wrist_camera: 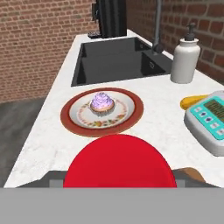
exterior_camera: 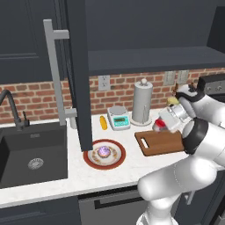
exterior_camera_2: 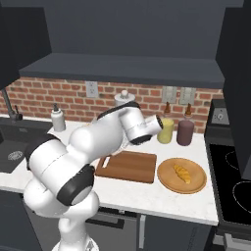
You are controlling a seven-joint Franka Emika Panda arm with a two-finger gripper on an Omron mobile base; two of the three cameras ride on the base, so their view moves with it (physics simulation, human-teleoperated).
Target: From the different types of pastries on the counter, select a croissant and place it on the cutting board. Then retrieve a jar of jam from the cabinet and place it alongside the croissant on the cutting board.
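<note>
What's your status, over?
Gripper shut on jar of jam, at cutting board far edge. Croissant on round plate, not on board. Board bare, nothing blocking.

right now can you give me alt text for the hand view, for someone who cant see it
A round red jar lid fills the lower foreground, held close to the camera. Beyond it on the white counter sits a purple-topped cake on a red-rimmed plate, with a dark sink behind. To the right are a white soap bottle and a teal kitchen scale.

Wood cutting board (exterior_camera_2: 128, 166), matt; speckled stone counter (exterior_camera: 110, 173); smooth red jar lid (wrist_camera: 119, 162).
</note>
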